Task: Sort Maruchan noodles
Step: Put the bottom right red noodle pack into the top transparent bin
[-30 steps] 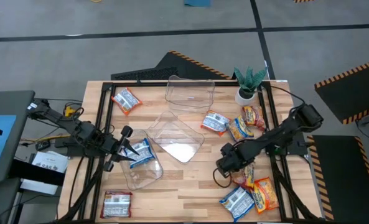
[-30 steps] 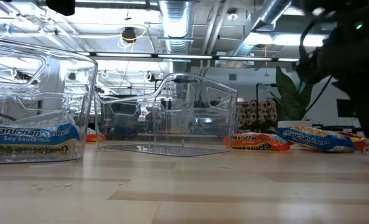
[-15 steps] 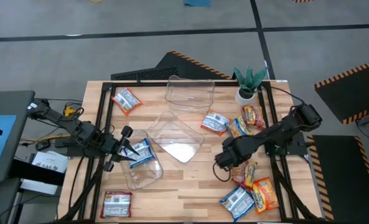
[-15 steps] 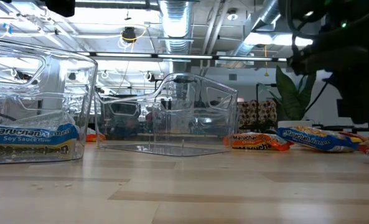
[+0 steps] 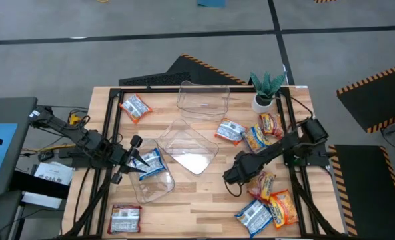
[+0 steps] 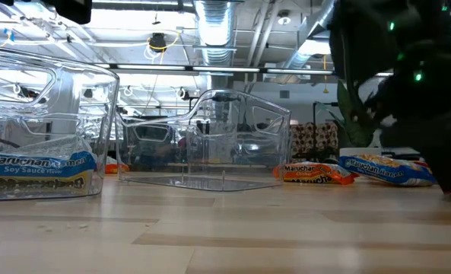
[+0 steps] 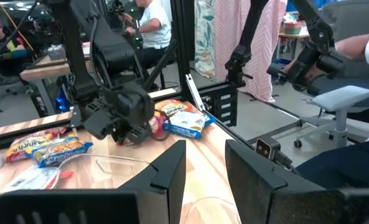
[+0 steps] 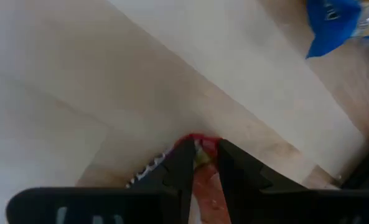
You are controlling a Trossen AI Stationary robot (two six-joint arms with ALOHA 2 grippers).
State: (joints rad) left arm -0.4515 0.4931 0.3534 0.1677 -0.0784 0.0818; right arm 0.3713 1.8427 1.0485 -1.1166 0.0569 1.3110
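Observation:
Ramen packets lie scattered on the table: red-and-white ones at the far left (image 5: 134,107) and near left (image 5: 125,219), blue and orange ones on the right (image 5: 230,131) (image 5: 256,138), and more at the near right (image 5: 254,215). A blue packet (image 5: 152,163) lies flat in the near-left clear bin (image 5: 150,185). My left gripper (image 5: 134,160) (image 7: 206,177) hovers open over that bin's rim. My right gripper (image 5: 230,177) (image 8: 200,163) sits low right of the table's middle, part open over a red-and-orange packet (image 5: 260,183). My right gripper is at the red packet's crimped end edge (image 8: 198,144), its two fingers not yet closed on it. The fingers come down at a slant, pointing toward the table's right. The packet lies by the fingers toward the right (image 5: 260,183), on the wood.
Two other clear bins stand at the middle (image 5: 187,150) and the far middle (image 5: 204,99). A potted plant (image 5: 264,90) stands at the far right corner. A black frame rail (image 5: 110,133) borders the table. Bare wood shows along the near middle (image 5: 197,200).
My right gripper has come down a little, staying low and part open, and the red packet has stayed where it was. The left arm has kept still.

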